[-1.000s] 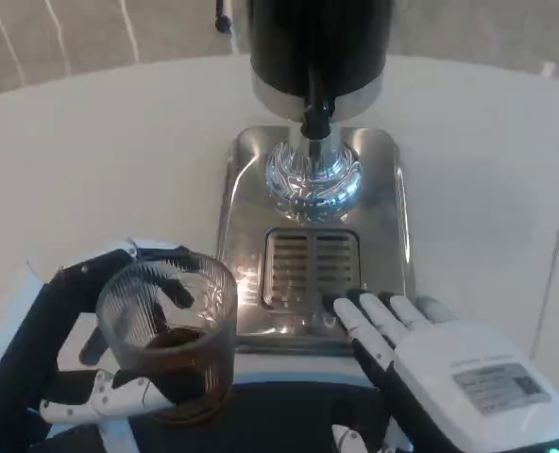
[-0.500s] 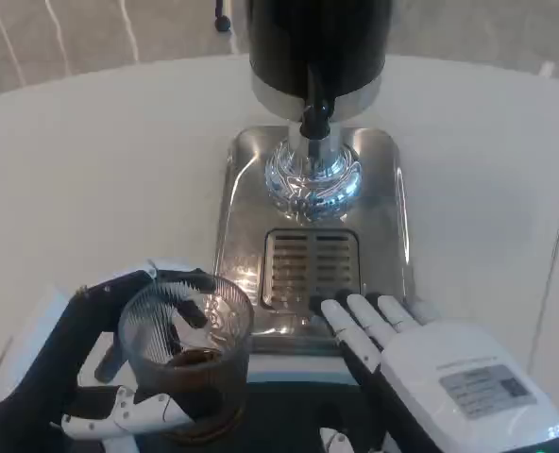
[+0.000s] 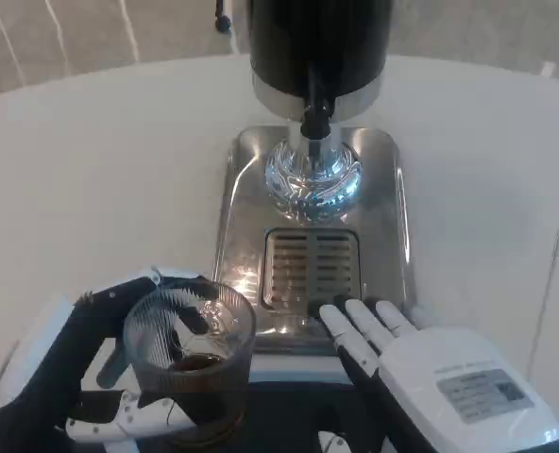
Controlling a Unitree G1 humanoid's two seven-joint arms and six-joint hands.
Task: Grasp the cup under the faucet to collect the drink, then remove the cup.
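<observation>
Cup (image 3: 191,363) status, biggest items first. White desk (image 3: 100,160) under everything, round edge visible at top. Dispenser (image 3: 317,47) at top centre: black body, chrome collar, black faucet (image 3: 315,118) pointing down over shiny chrome dome. Steel drip tray (image 3: 388,226) below it, slotted grille (image 3: 313,269) in near half of tray. Right hand (image 3: 421,373) at lower right, white back up with grey label, holding nothing; fingers (image 3: 355,330) extended, slightly apart, tips reaching near edge of tray just beside grille. Left hand (image 3: 91,377) at lower left, wrapped around cup: black fingers curled around far side, white digit across near side low on glass. Clear ribbed glass, upright, dark drink in bottom portion. Located left of tray's near corner, well clear of faucet, off grille. Base hangs above desk.
</observation>
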